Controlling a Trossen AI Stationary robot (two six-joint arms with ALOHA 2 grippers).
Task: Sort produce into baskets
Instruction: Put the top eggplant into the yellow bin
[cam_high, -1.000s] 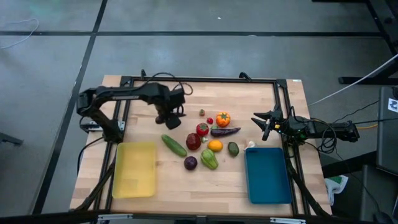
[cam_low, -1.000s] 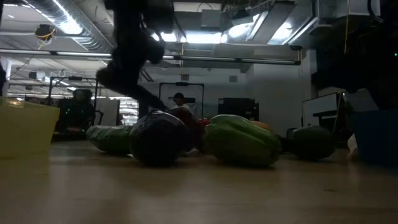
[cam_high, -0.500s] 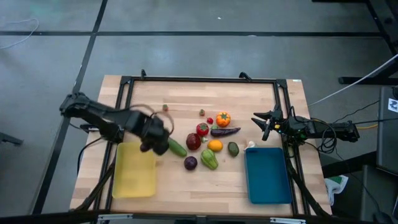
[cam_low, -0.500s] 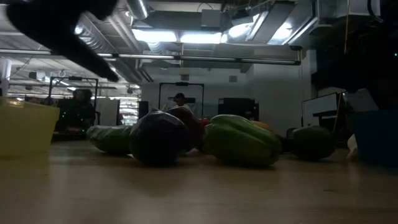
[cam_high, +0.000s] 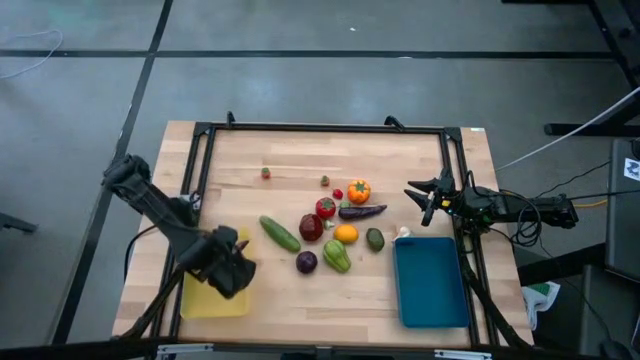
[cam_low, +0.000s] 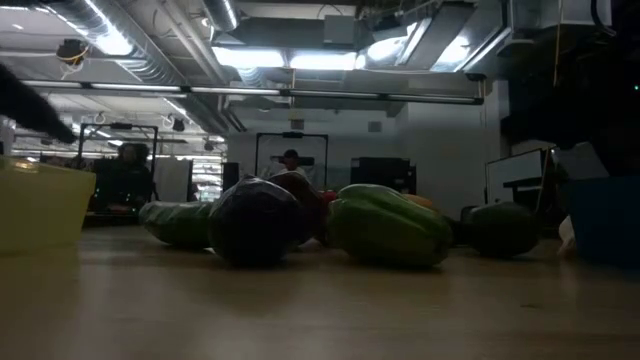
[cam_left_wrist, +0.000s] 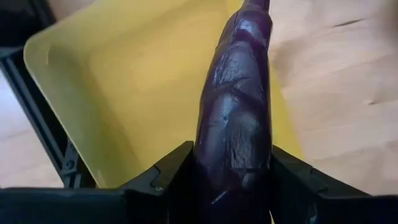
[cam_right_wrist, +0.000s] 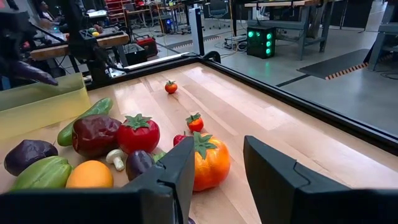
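Left tool (cam_left_wrist: 231, 186) pinching a long purple eggplant (cam_left_wrist: 239, 106), up over the yellow basket (cam_high: 205, 262) near the table's (cam_high: 300, 305) left front corner. Right tool (cam_high: 428, 199) parked at the right edge, fingers a little apart, nothing between them. Other produce (cam_high: 325, 225) mid-table, blue basket (cam_high: 430, 285) right.

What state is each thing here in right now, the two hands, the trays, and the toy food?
Left hand: shut on an eggplant, above the yellow tray.
Right hand: waiting at the table's right edge, holding nothing.
Yellow tray: nothing seen lying in it.
Blue tray: empty.
Cucumber: lying on the table, unsorted.
Green pepper: on the table, unsorted.
Orange: on the table, unsorted.
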